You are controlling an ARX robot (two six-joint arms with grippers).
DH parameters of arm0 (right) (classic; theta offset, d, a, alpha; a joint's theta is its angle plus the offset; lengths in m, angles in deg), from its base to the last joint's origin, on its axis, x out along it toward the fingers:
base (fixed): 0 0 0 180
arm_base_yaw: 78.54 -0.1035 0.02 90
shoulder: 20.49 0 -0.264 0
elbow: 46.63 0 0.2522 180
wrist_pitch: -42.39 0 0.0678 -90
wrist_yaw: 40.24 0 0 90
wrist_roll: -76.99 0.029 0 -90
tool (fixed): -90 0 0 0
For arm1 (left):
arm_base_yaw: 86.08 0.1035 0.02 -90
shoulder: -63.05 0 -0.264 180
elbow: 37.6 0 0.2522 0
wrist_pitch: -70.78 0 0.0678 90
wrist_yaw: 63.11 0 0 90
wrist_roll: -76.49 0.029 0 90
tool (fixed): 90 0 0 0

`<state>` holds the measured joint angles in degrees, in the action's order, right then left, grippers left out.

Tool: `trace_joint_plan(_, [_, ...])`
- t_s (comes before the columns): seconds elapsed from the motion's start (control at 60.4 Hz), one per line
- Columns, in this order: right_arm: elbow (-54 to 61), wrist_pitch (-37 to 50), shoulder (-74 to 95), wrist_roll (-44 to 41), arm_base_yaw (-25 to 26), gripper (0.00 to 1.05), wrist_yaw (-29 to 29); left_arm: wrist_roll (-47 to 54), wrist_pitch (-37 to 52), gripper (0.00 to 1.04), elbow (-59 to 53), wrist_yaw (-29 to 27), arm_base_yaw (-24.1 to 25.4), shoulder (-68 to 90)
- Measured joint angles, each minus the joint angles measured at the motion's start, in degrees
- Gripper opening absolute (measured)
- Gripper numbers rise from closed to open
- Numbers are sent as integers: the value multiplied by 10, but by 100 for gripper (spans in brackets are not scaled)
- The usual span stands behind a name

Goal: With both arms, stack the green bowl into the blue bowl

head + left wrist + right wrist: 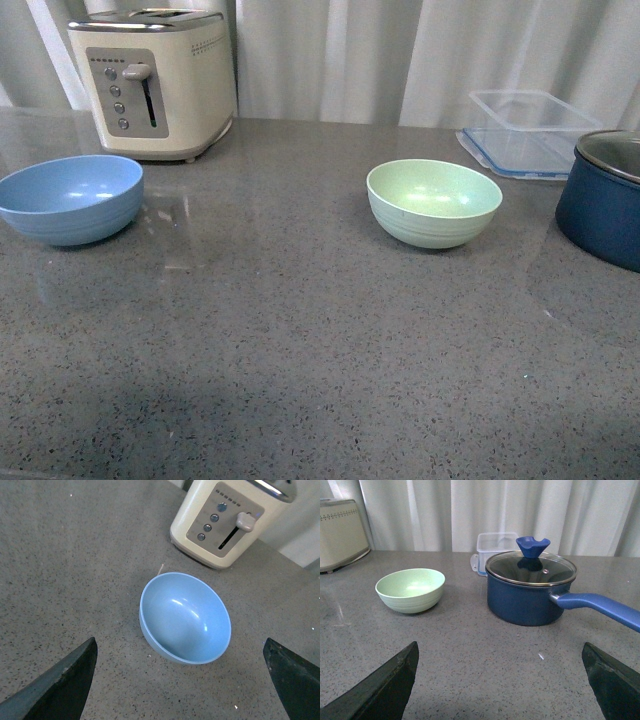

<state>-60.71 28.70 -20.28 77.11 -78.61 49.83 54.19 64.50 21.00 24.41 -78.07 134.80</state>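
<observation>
The pale mint-green bowl [434, 202] stands upright and empty on the grey counter, right of centre; it also shows in the right wrist view [410, 590]. The light blue bowl [70, 198] stands upright and empty at the left edge, in front of the toaster. Neither arm shows in the front view. My left gripper [185, 680] is open and empty, above and just short of the blue bowl [185, 618]. My right gripper [505, 680] is open and empty, low over the counter, well short of the green bowl.
A cream toaster [152, 81] stands at the back left. A dark navy pot [606, 198] with a glass lid and long handle [600, 607] stands at the right. A clear plastic container [525, 131] sits behind it. White curtains hang behind the counter.
</observation>
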Motion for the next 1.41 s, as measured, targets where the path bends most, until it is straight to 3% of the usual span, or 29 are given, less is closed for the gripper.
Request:
trace_joint_plan(0.513, [0, 0, 0, 0, 0, 95, 0, -35, -90, 98, 193, -52, -1, 261])
trace_joint_plan(1.126, [0, 0, 0, 0, 0, 95, 0, -50, -110, 98, 232, -53, -12, 348])
trace_joint_plan(1.407, [0, 0, 0, 0, 0, 95, 0, -50, -113, 57, 235, -60, -14, 355])
